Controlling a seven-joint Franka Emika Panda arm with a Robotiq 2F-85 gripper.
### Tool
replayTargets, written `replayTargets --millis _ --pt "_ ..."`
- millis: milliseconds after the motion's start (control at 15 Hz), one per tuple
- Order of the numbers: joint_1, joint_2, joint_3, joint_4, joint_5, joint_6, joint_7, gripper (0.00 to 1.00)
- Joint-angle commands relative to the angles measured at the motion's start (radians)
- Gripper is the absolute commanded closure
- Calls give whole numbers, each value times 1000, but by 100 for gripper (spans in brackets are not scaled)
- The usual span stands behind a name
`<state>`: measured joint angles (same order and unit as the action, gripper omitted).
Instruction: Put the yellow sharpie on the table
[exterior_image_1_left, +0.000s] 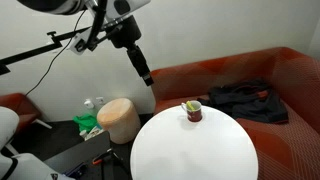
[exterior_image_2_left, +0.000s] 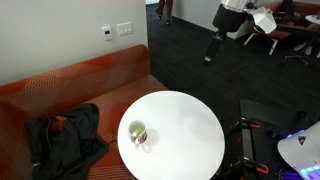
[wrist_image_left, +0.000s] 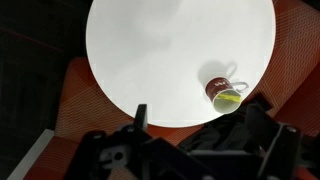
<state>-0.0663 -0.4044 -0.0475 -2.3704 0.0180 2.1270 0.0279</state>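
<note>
The yellow sharpie (wrist_image_left: 229, 100) lies inside the small red cup (wrist_image_left: 216, 90), which stands near the edge of the round white table (wrist_image_left: 170, 50). The sharpie in the cup shows in both exterior views (exterior_image_1_left: 190, 105) (exterior_image_2_left: 136, 129). The cup (exterior_image_1_left: 193, 114) (exterior_image_2_left: 140, 136) stands on the sofa side of the table (exterior_image_1_left: 190, 150) (exterior_image_2_left: 185, 125). My gripper (wrist_image_left: 200, 120) is open and empty. It hangs high in the air, well away from the cup and off to the side of the table (exterior_image_1_left: 146, 73) (exterior_image_2_left: 209, 56).
A red-orange sofa (exterior_image_1_left: 270, 75) (exterior_image_2_left: 80, 80) curves behind the table, with a pile of black clothing (exterior_image_1_left: 240, 100) (exterior_image_2_left: 65, 135) (wrist_image_left: 215, 135) on it. A tan cylindrical stool (exterior_image_1_left: 119, 118) stands beside the table. Dark carpet surrounds it.
</note>
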Motion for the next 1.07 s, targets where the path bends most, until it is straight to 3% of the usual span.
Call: replayTargets --millis 0,600,1000 --pt "2 0 -2 2 -1 -3 0 0" --pt "8 9 -6 0 -5 23 -36 0" --pt "28 62 -40 11 28 75 -194 0"
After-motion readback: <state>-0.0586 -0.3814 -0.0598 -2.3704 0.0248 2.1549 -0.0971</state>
